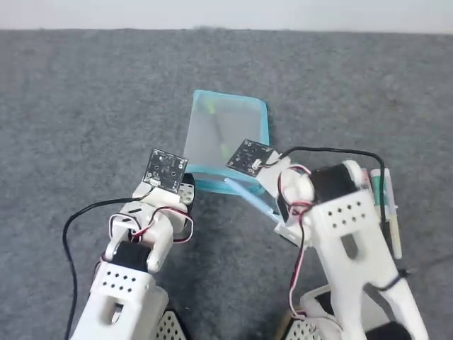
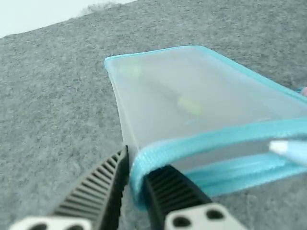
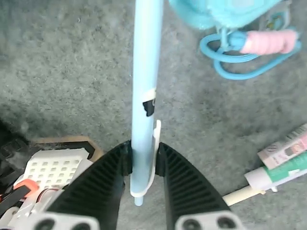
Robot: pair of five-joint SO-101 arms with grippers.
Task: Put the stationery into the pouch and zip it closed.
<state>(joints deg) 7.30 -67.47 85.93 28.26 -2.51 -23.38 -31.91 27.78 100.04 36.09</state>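
Observation:
A translucent pouch (image 1: pixel 228 138) with a teal zipper rim lies mid-table, its mouth facing the arms. My left gripper (image 2: pixel 136 165) is shut on the pouch (image 2: pixel 192 100) at the near corner of its teal rim (image 2: pixel 158 153). My right gripper (image 3: pixel 143 153) is shut on a light blue pen (image 3: pixel 145 76) whose tip points at the pouch mouth. The high view shows the pen (image 1: pixel 249 197) slanting from the right gripper (image 1: pixel 279 210) to the rim. Its tip (image 2: pixel 290 151) sits at the zipper edge. A yellow-green item (image 2: pixel 189 105) lies inside the pouch.
More stationery, among it a green-and-white tube and a wooden stick (image 1: pixel 388 209), lies on the grey mat to the right of the right arm. The zipper pull's teal cord with a pink tag (image 3: pixel 266 43) rests beside the pouch's corner.

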